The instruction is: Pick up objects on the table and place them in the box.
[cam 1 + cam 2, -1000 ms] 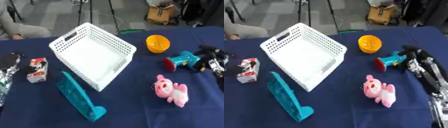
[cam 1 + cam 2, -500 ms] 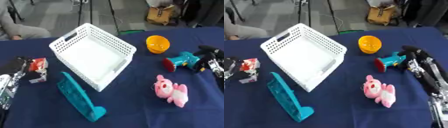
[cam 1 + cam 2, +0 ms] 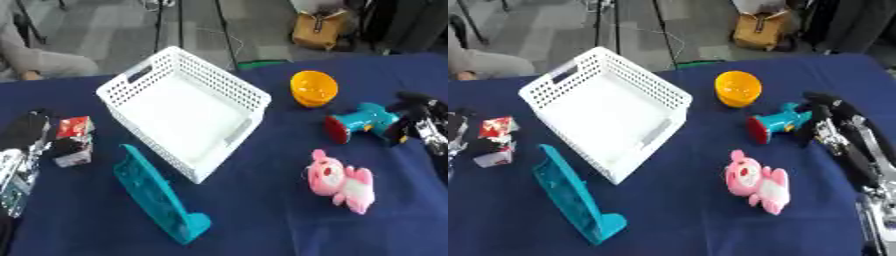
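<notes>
Blue table (image 3: 262, 220): white box (image 3: 188, 110); pink toy (image 3: 343, 181).

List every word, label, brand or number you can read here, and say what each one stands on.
None can be read.
The small red and white carton at the left hand carries printing, but it is too blurred to read.
The white basket, orange bowl, teal toy drill, pink plush toy and teal stand show no text.

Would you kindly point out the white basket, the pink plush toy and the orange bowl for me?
white basket (image 3: 122, 93): left eye view, on its far-left perforated wall.
pink plush toy (image 3: 343, 182): left eye view, on its body.
orange bowl (image 3: 738, 87): right eye view, on its inner surface.
</notes>
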